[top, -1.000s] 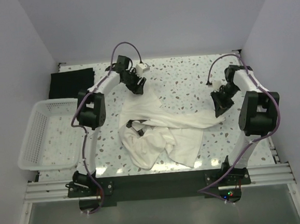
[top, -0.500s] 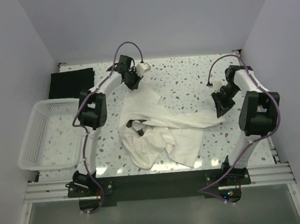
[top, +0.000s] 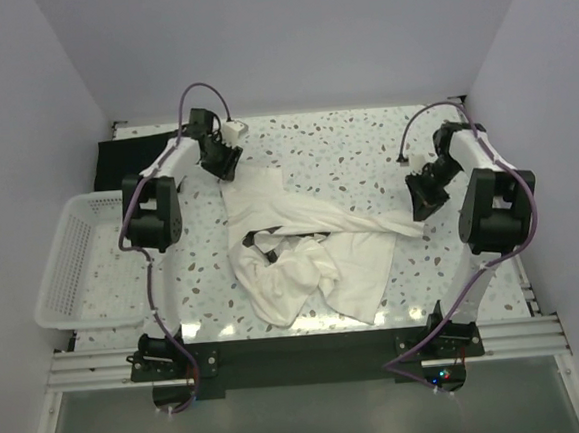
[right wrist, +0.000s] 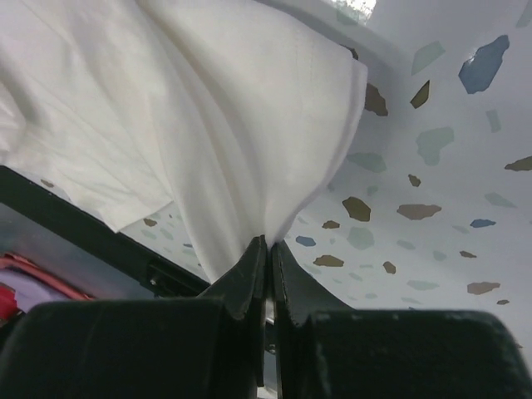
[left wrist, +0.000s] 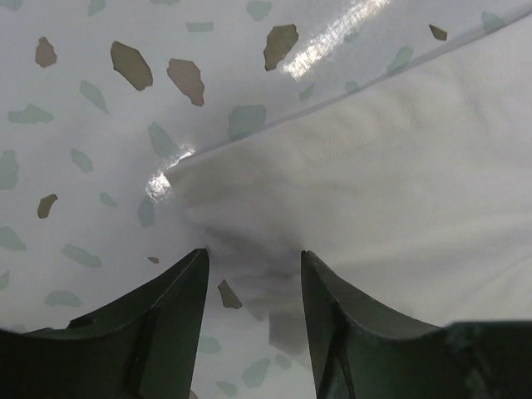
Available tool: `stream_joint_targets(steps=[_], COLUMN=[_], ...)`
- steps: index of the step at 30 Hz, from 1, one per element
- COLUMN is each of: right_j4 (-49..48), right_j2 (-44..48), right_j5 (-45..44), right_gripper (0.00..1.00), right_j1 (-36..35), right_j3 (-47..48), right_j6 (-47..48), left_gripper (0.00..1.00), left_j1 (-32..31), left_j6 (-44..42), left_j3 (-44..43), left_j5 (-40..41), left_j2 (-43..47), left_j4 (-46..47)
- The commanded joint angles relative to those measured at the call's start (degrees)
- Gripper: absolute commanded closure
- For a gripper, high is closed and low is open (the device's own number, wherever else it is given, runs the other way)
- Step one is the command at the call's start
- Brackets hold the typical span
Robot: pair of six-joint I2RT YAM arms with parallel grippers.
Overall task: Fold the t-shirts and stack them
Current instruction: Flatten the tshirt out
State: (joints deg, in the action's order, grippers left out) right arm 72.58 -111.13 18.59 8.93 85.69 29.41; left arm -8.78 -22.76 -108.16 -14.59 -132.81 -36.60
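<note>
Top external view: the cream t-shirt (top: 354,272) lies crumpled in the middle of the tabletop (top: 345,152). One taut band of it runs from the far left across to the right, and the rest is bunched toward the near edge. That band is the shirt's long axis at this moment, and there is a claw at each end of it.

The right claw (top: 421,206) is clenched on the right end. In the right wrist view its jaws are pressed together at (right wrist: 268,245) with a fold of the cream cloth (right wrist: 166,100) pinched between them and fanning away.

The left claw (top: 223,164) sits at the far-left corner of the shirt. In the left wrist view its jaws stand apart at (left wrist: 253,258), released, and the corner of the cloth (left wrist: 399,166) lies flat on the speckled surface. The tip of that corner reaches into the gap, while the body of the shirt spreads ahead and to the right.

I judge that the next move depends on this corner: it lies straight ahead of the left claw, which is much the nearer arm to it.

The black t-shirt (top: 125,159) lies at the far-left corner of the tabletop, behind the left arm and beyond the white basket (top: 52,263), well apart from the cream one.
</note>
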Motion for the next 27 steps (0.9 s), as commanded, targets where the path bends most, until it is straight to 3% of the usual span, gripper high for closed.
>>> stream_joint_targets(steps=[1,10,20,23,24,27], right_j4=[2.5,2.4,-0.9,-2.6,-3.4,-6.5], right_j2=[-0.2,-1.5,-3.8,-6.5,-7.4,-9.8], right_j5=[3.8,4.1,3.5,4.2,4.2,4.0], right_gripper=[1.00,1.00,1.00,1.00,1.00,1.00], right_j1=[-0.5,-0.5,-0.5,-0.7,-0.8,-0.8], right_j3=[3.6,5.0,8.9,10.8,11.3,12.5], right_j6=[-1.2,-2.6,-7.9,-11.0,-13.0,-16.8], left_gripper=[0.46,0.34,0.33,0.50,0.70,1.00], left_j1=[0.2,0.2,-0.3,-0.5,-0.5,0.6], left_j6=[3.5,6.7,8.8,8.5,8.6,7.6], left_j3=[-5.6,-15.0,-10.6,-9.4,-8.8,-7.5], left_j5=[-0.6,-0.9,0.1,1.8,2.5,6.3], left_j2=[1.9,-5.7,-7.7,-8.0,-7.9,-6.1], left_j4=[-0.5,-3.2,-2.3,-3.4,-3.6,-3.5])
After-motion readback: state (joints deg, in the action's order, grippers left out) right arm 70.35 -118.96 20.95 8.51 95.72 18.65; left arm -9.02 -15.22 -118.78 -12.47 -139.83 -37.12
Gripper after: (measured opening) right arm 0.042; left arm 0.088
